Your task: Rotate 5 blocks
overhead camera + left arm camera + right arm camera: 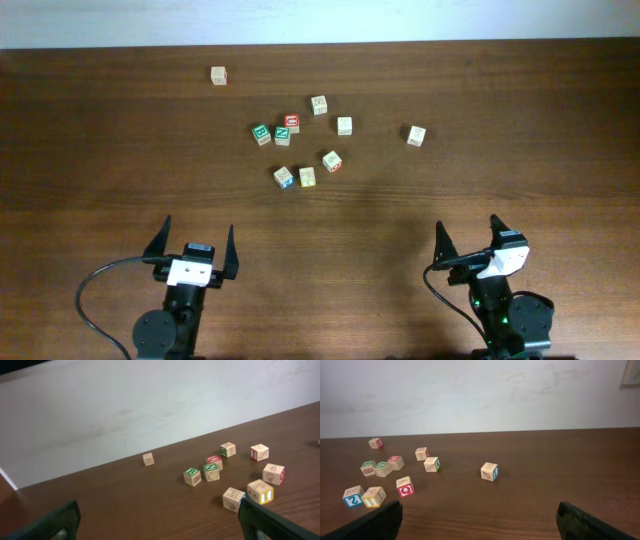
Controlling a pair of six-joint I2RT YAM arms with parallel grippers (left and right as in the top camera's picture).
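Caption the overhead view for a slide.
Alphabet blocks scattered on wooden table; left gripper, right gripper open, touching none.

dark wooden table against a white wall
the table (100, 150) is deep brown, its grain running side to side, softly lit; the wall (470, 390) behind its far edge is matt white and faintly scuffed, a pale plate (631, 372) high on it.

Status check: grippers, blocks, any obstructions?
Left gripper open, empty. Right gripper open, empty. Ten blocks scattered ahead, none in contact with either gripper. Nothing in the way.
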